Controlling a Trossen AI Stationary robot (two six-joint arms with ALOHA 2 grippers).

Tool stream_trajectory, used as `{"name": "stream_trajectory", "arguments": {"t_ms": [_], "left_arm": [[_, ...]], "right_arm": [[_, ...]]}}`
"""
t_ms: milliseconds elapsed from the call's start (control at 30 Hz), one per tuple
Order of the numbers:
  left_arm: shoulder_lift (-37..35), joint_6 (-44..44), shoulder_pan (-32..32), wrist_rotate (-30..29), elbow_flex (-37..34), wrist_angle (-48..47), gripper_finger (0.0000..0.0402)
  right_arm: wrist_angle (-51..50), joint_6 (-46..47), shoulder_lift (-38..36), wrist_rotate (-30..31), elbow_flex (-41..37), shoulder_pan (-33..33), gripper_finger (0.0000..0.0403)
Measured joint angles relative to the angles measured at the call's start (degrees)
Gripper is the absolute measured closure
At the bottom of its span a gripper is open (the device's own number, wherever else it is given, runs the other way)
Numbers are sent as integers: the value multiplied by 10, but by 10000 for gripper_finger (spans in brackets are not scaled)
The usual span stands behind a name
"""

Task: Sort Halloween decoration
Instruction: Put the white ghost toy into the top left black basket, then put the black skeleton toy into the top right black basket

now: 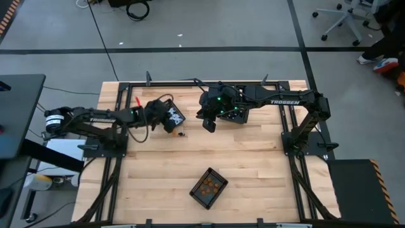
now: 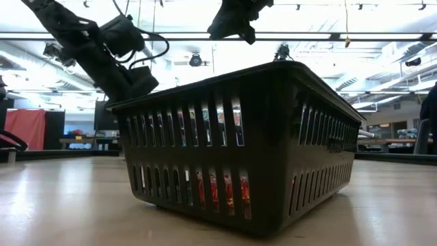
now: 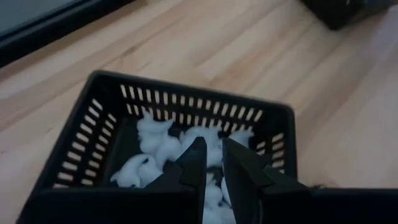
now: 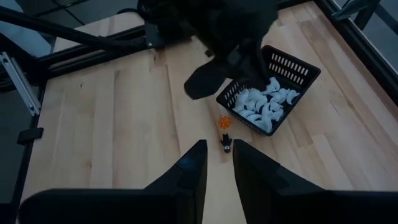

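A black mesh basket (image 1: 175,116) holding white trinkets (image 3: 161,146) stands at the table's far left. My left gripper (image 3: 213,152) hovers over it, slanting down, open by a narrow gap with a white trinket between its fingers. My right gripper (image 4: 217,152) hangs high over the table's far middle (image 1: 209,125), also narrowly open but empty. Beside the white basket (image 4: 270,93), an orange trinket (image 4: 222,121) and a black one (image 4: 227,143) lie loose on the wood.
A second basket (image 1: 209,187) with orange pieces stands near the front middle and fills the low view (image 2: 239,137). A third basket (image 1: 235,114) sits at the far edge under my right arm. Black frame rails (image 1: 288,126) border the wooden table.
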Motion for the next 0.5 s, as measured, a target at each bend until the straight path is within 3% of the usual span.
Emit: {"name": "stream_trajectory", "arguments": {"t_ms": [267, 367, 500], "left_arm": [[0, 51, 9, 46, 35, -51, 342], [0, 103, -17, 90, 49, -56, 342], [8, 118, -60, 99, 74, -62, 328]], "right_arm": [[-5, 6, 0, 0, 0, -1, 320], [-27, -4, -13, 5, 0, -9, 320], [-39, -20, -40, 16, 0, -23, 320]]}}
